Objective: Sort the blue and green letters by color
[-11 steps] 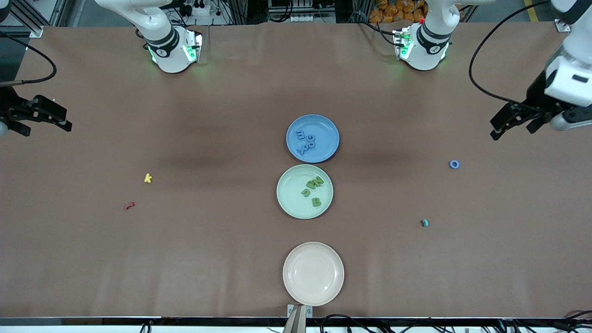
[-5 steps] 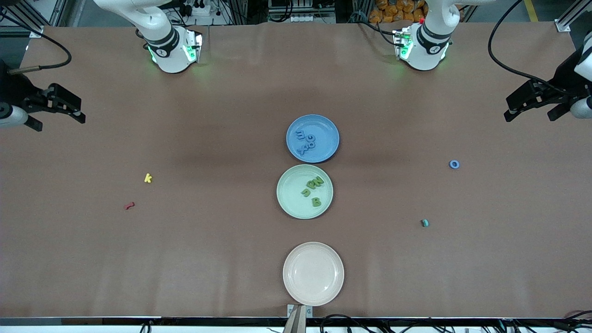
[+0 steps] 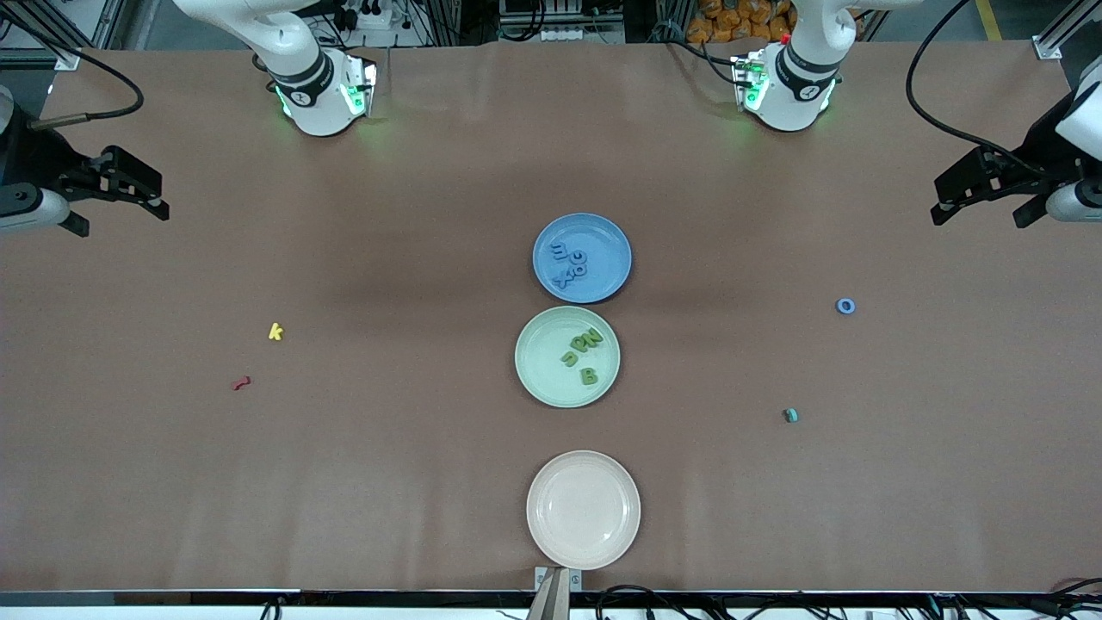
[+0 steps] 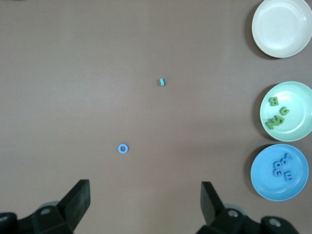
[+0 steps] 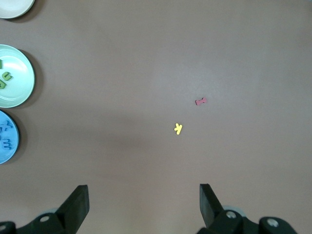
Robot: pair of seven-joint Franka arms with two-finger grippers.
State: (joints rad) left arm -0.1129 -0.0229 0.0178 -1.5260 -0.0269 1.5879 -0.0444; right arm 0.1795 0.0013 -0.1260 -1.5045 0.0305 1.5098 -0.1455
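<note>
The blue letters (image 3: 568,264) lie bunched on the blue plate (image 3: 607,241), the green letters (image 3: 583,353) on the pale green plate (image 3: 538,379) just nearer the camera than the blue plate. One blue O (image 3: 845,306) sits alone on the worktop (image 3: 413,448), well off the blue plate toward the left arm's end. A teal piece (image 3: 791,415) lies nearer the camera than the O. The left claw (image 3: 981,194) hangs spread over that end. The right claw (image 3: 116,198), spread too, hangs over the other end; a yellow k (image 3: 275,331) and a red letter (image 3: 241,382) lie there.
</note>
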